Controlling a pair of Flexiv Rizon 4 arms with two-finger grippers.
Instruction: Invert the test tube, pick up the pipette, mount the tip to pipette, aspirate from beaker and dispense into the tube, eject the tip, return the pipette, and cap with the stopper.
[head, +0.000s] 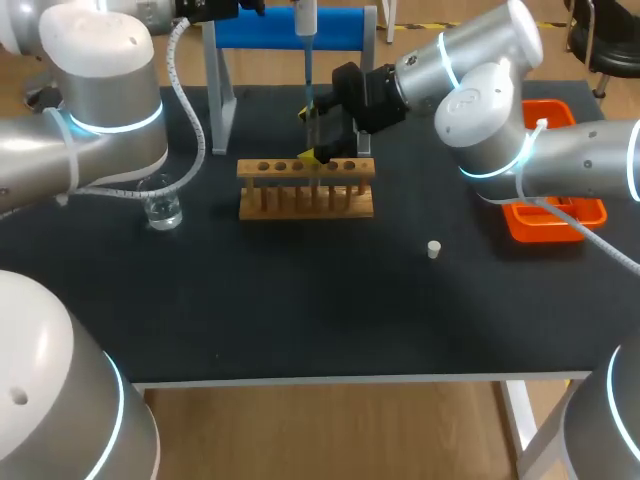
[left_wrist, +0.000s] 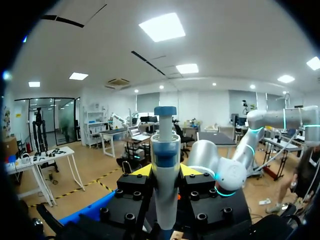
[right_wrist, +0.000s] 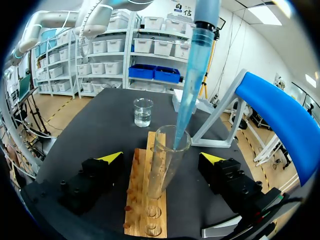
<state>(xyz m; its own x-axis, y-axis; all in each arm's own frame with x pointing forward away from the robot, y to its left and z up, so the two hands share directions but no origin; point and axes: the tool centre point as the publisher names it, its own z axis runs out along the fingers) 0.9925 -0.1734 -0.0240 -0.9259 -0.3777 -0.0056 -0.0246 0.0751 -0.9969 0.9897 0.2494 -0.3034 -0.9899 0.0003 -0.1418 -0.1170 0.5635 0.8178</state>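
My left gripper (left_wrist: 166, 170) is shut on the white and blue pipette (left_wrist: 165, 150), holding it upright above the wooden rack (head: 305, 187). The pipette's blue tip (right_wrist: 189, 100) points down into the mouth of the clear test tube (right_wrist: 165, 165), which stands in the rack (right_wrist: 137, 200). My right gripper (right_wrist: 161, 158) is open, one yellow-tipped finger on each side of the tube without touching it. In the head view the right gripper (head: 315, 135) sits just behind the rack. The glass beaker (head: 160, 205) with liquid stands left of the rack. A small white stopper (head: 433, 249) lies to the rack's right.
The blue pipette stand (head: 290, 30) rises at the back of the table behind the rack. An orange tray (head: 555, 215) sits at the right edge under my right arm. Ahead of the right gripper stands the beaker (right_wrist: 143, 111), beyond the rack.
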